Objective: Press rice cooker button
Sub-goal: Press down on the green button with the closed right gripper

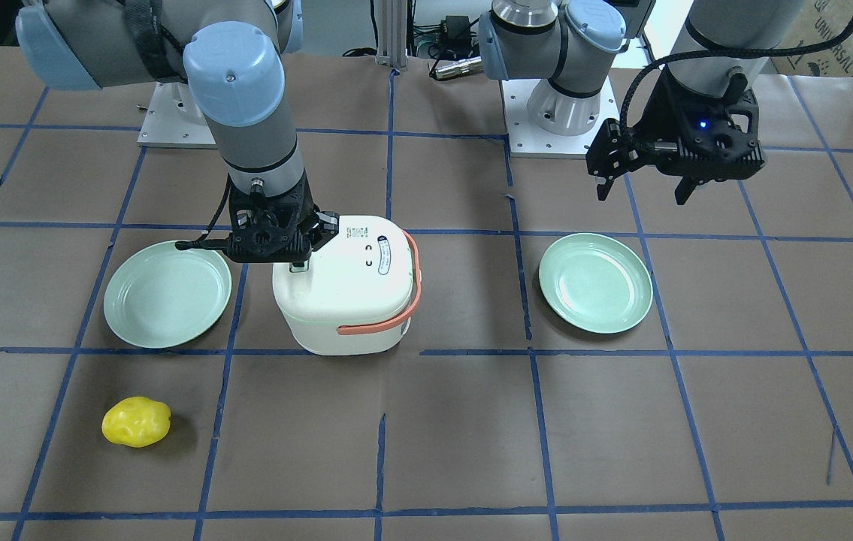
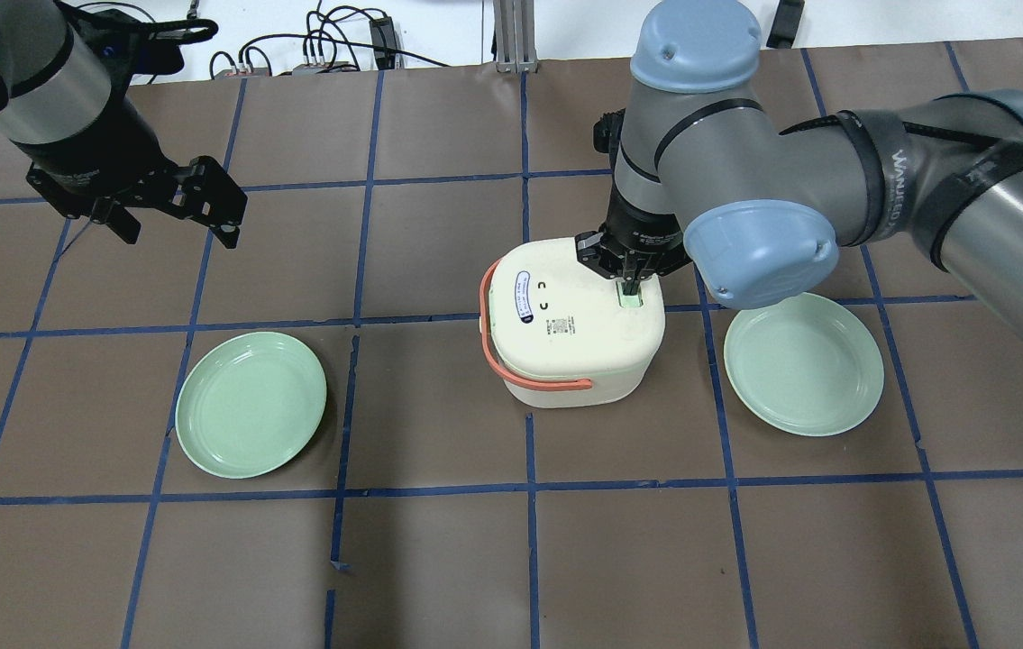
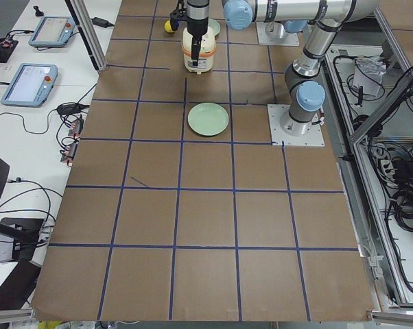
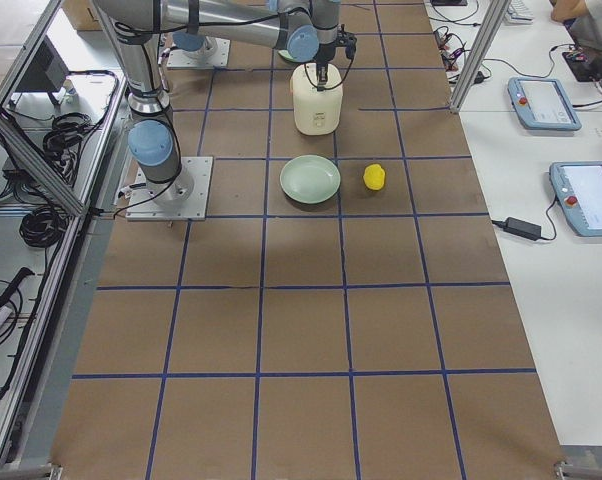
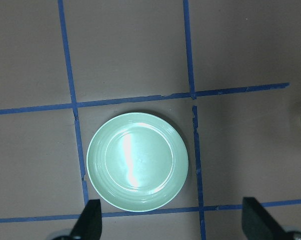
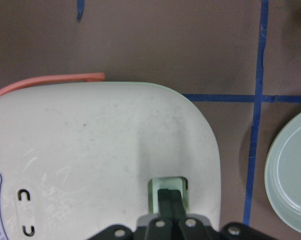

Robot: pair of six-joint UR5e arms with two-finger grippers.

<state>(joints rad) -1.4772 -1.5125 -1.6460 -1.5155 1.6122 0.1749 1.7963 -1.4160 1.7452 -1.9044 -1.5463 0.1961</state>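
Rice cooker (image 2: 565,333): mid-table.
Button (image 6: 155,192): green recess on cooker's top edge.
Right gripper (image 6: 170,200): pinched together, empty, tips in button.
Left gripper (image 2: 178,225): spread wide, empty, well apart from cooker.
Progress: press seemingly under way; release and retreat left.

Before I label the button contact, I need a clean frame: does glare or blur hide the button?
Right wrist view: slightly soft, yet the green button shows beside the shut right gripper. Left wrist view: glare streak on the plate only. Side views: rice cooker too small to judge.
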